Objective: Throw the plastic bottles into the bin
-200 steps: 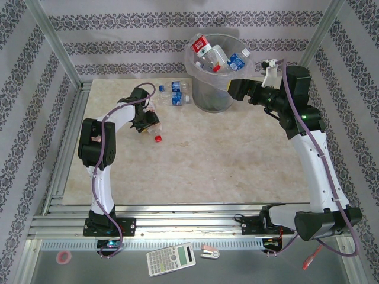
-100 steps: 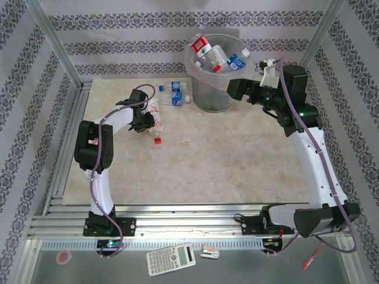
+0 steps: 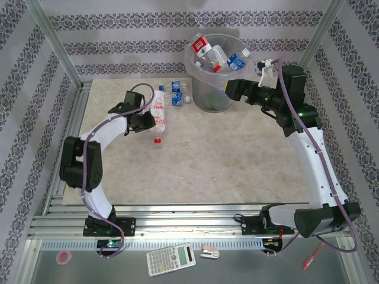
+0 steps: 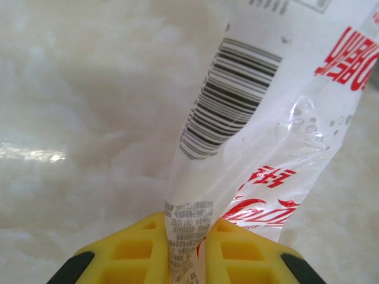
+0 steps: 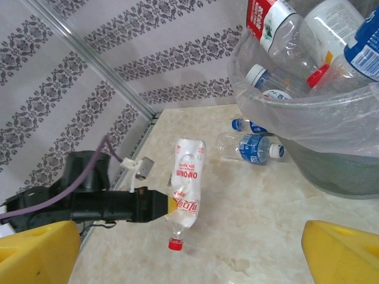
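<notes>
Found left gripper [image 3: 151, 120] pinching the crushed bottle [image 3: 159, 110] mid-body, long axis far-to-near with cap nearest, left of the bin [image 3: 213, 99]; noted right gripper [image 3: 230, 89] spread beside bin wall; judged a rightward carry needed

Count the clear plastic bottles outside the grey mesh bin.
3. A crushed red-labelled bottle is clamped in the left gripper; a blue-labelled bottle lies beside the bin, a second bottle behind it. Others may be hidden.
</notes>
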